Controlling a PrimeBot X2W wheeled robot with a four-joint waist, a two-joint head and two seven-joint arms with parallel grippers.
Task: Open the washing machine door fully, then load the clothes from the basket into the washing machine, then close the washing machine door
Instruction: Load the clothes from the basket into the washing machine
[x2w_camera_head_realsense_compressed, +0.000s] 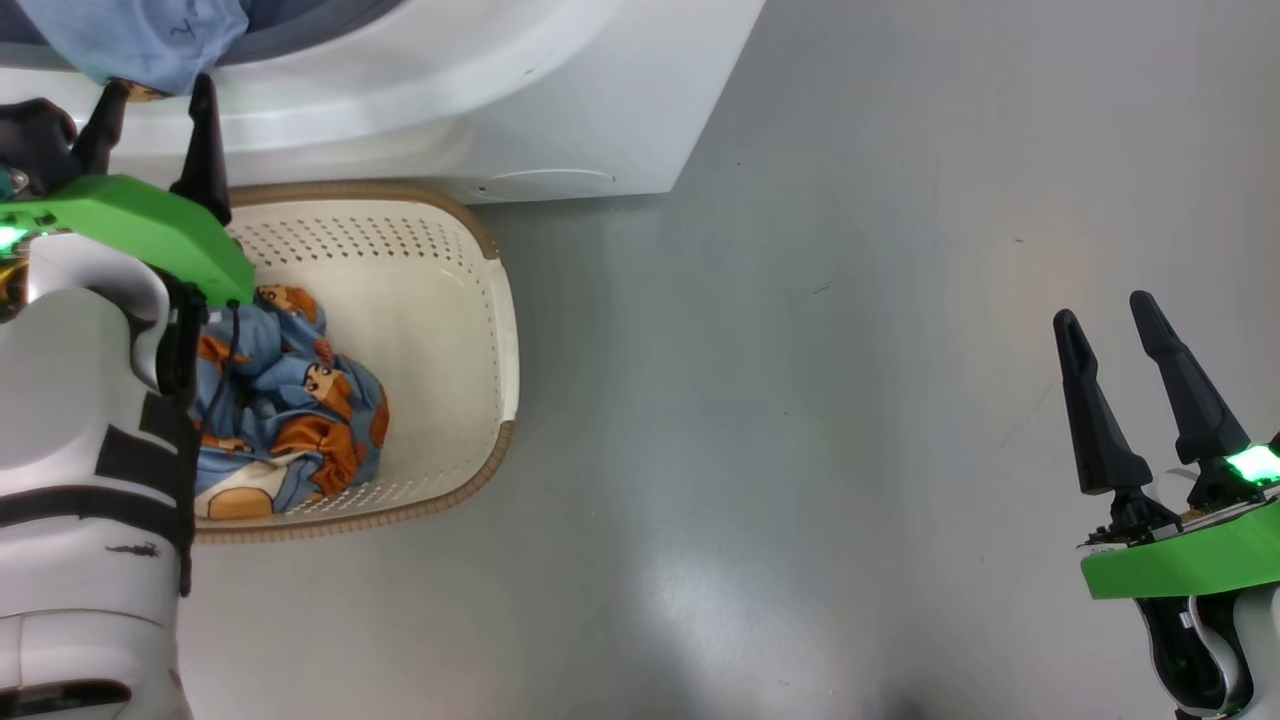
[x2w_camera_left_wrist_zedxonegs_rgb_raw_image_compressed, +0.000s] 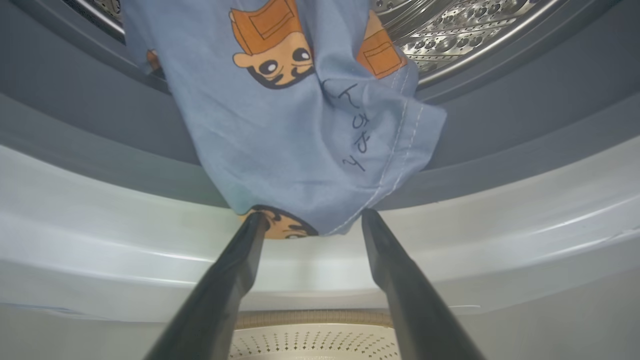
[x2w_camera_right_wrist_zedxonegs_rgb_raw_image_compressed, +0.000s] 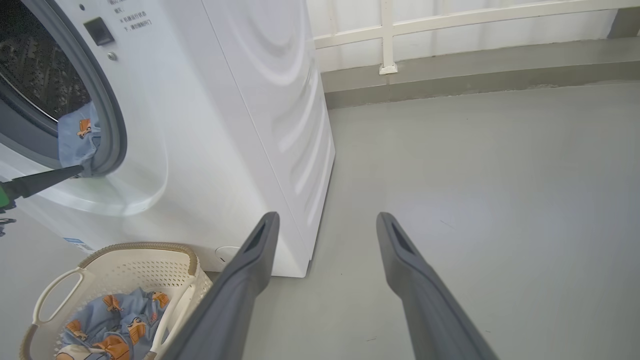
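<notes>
The washing machine (x2w_camera_head_realsense_compressed: 560, 100) stands with its mouth open; the washing machine door is out of view. One light blue piece of the clothes (x2w_camera_left_wrist_zedxonegs_rgb_raw_image_compressed: 300, 130), printed with orange bears, hangs out of the steel drum (x2w_camera_left_wrist_zedxonegs_rgb_raw_image_compressed: 475, 35) over the grey gasket (x2w_camera_left_wrist_zedxonegs_rgb_raw_image_compressed: 500, 100). My left gripper (x2w_camera_left_wrist_zedxonegs_rgb_raw_image_compressed: 314, 220) is open, its fingertips on either side of the cloth's lower edge without pinching it; it is also seen as the left gripper (x2w_camera_head_realsense_compressed: 160, 90). More clothes (x2w_camera_head_realsense_compressed: 290, 420) lie bundled in the basket (x2w_camera_head_realsense_compressed: 505, 330) below the machine. My right gripper (x2w_camera_head_realsense_compressed: 1103, 310) hangs open over bare floor, far to the right.
The basket (x2w_camera_right_wrist_zedxonegs_rgb_raw_image_compressed: 140, 247) sits tight against the machine's front (x2w_camera_right_wrist_zedxonegs_rgb_raw_image_compressed: 225, 125), under my left arm. Grey floor (x2w_camera_head_realsense_compressed: 800, 450) stretches to the right of it. A low kerb and a white railing (x2w_camera_right_wrist_zedxonegs_rgb_raw_image_compressed: 385, 35) run behind the machine.
</notes>
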